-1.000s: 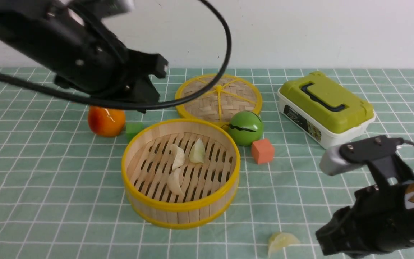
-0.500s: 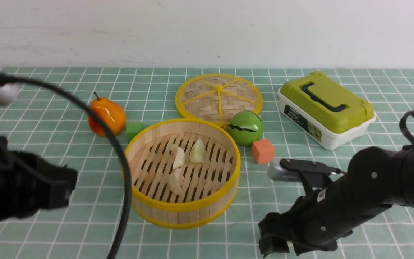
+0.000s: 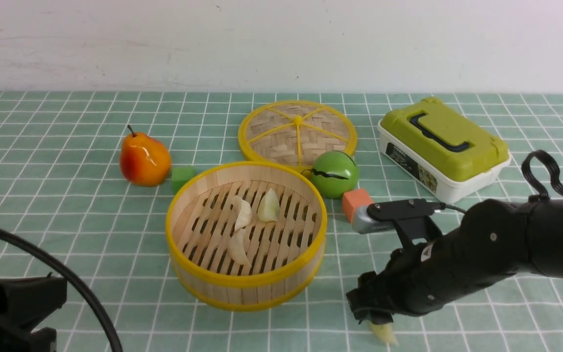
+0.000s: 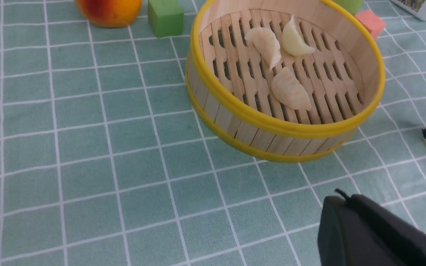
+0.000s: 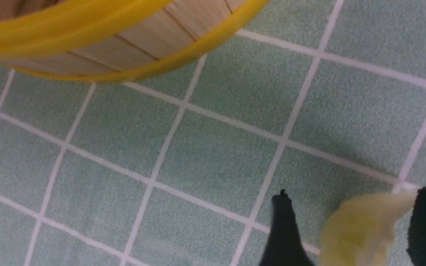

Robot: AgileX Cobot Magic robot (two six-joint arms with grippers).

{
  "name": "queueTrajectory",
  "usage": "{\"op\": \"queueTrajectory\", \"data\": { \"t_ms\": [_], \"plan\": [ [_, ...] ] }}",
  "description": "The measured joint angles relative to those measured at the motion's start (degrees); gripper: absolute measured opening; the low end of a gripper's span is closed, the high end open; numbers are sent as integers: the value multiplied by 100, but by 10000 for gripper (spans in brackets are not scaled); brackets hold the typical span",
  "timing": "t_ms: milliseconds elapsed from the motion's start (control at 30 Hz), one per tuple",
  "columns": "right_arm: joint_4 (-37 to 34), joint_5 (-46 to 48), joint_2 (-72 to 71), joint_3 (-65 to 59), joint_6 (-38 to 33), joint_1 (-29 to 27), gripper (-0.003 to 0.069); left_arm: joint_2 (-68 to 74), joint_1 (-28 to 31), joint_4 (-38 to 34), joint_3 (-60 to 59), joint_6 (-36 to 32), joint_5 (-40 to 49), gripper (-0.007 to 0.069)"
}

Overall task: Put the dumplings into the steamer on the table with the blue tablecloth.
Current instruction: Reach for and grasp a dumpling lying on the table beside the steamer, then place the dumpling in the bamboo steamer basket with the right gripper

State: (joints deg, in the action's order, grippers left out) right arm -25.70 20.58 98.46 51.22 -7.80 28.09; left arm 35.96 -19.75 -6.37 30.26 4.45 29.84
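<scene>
- Now right gripper (image 3: pixel 375 322) is straddling a dumpling (image 5: pixel 361 232), jaws spread.
- Three dumplings (image 4: pixel 290 94) are lying in the steamer (image 3: pixel 245 286).
- Left gripper (image 3: pixel 17 313) is showing too little to tell.

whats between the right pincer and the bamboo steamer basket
Only bare pale green-teal gridded tablecloth. The right wrist view shows nothing lying between the right pincer and the wall of the round pale bamboo steamer.

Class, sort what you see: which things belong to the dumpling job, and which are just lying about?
Job: steamer, three dumplings inside, fourth dumpling at right gripper.
Lying about: pear, green cube, orange cube, green ball, lid, box.
</scene>
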Motion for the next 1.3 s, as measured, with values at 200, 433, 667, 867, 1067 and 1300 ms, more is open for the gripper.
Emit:
{"op": "queueTrajectory", "data": {
  "t_ms": [200,433,667,867,1067,1300],
  "plan": [
    [214,344,0,0,-51,0,325,0,0,-38,-3,0,-28,-14],
    [376,208,0,0,-51,0,161,0,0,-120,-3,13,-51,-14],
    [518,475,-40,155,-51,0,162,-138,0,-148,-3,13,-77,-14],
    [668,1558,-385,1027,-51,0,162,-255,0,-148,-3,13,-82,-14],
    [87,1894,-330,2476,-269,140,162,-255,0,-356,-3,13,-207,-14],
    [-642,1114,1162,3362,-633,421,162,-255,0,-429,-3,13,-226,-14]
  ]
}}
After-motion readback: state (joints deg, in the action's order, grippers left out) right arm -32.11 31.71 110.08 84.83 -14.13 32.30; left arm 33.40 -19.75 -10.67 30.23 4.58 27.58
